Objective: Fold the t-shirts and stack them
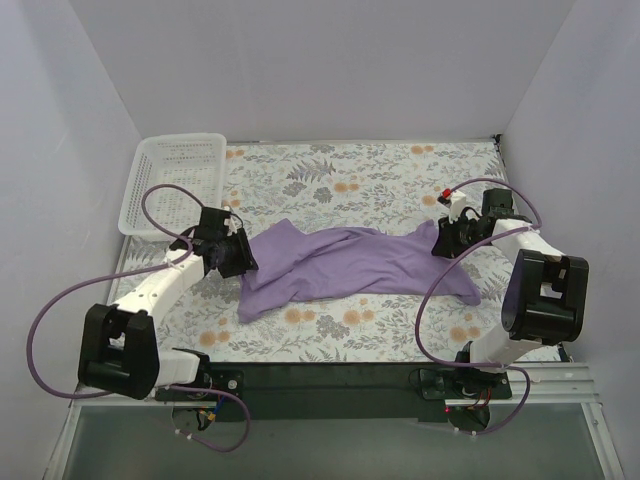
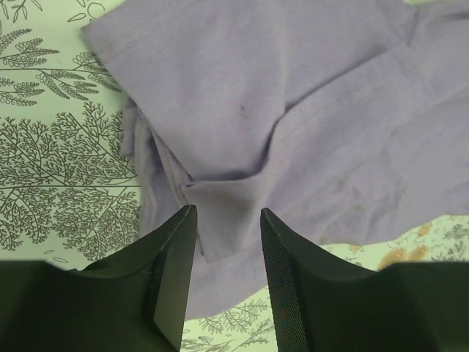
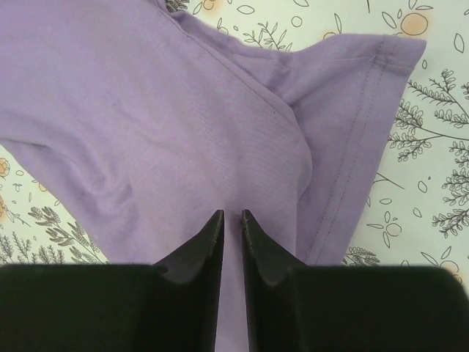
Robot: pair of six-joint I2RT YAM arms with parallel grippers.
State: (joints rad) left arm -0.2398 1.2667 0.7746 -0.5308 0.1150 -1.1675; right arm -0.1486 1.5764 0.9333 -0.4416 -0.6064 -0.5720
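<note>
Hovering over opposite ends of 1 crumpled t-shirt (image 1: 350, 268) lying on the table (image 1: 400, 170): left pincer (image 2: 228, 210) stood apart, right pincer (image 3: 231, 213) barely apart. Risk: bunched folds could have fed 2 layers into either grip, skewing the fold.

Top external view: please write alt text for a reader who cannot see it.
A lavender t-shirt lies rumpled, stretched sideways on a floral table. The left gripper is at its left end, the right gripper at its right end. A white mesh basket stands at the far left corner.
</note>
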